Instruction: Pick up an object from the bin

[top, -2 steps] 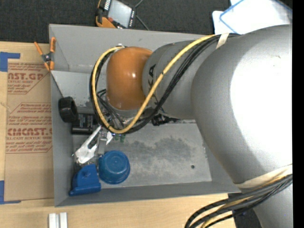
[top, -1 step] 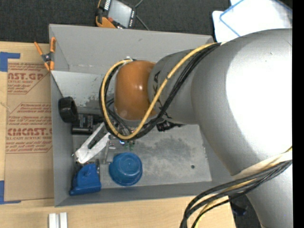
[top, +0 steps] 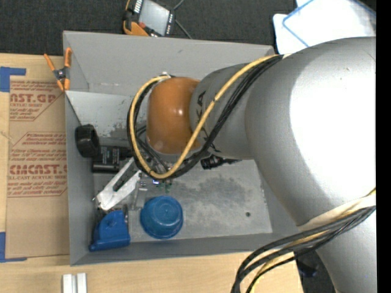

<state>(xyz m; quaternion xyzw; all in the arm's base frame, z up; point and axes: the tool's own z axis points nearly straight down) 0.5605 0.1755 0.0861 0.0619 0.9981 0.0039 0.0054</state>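
Approach step. gripper (top: 148, 180) low in bin, just beyond blue cup (top: 162, 217), tucked under wrist; wide or narrow, cannot tell. Likeliest target, white flat piece (top: 118, 189), lies up-left of cup. Next: centre over it, descend, close.

In the bin (top: 244, 191), the cup (top: 162, 217) sits just in front of the pincer (top: 148, 177). A chunky piece (top: 111, 229) lies left of the cup. A flat strip (top: 118, 189) slants to the pincer's left. Two dark blocks (top: 98, 148) lie farther left, behind the strip.
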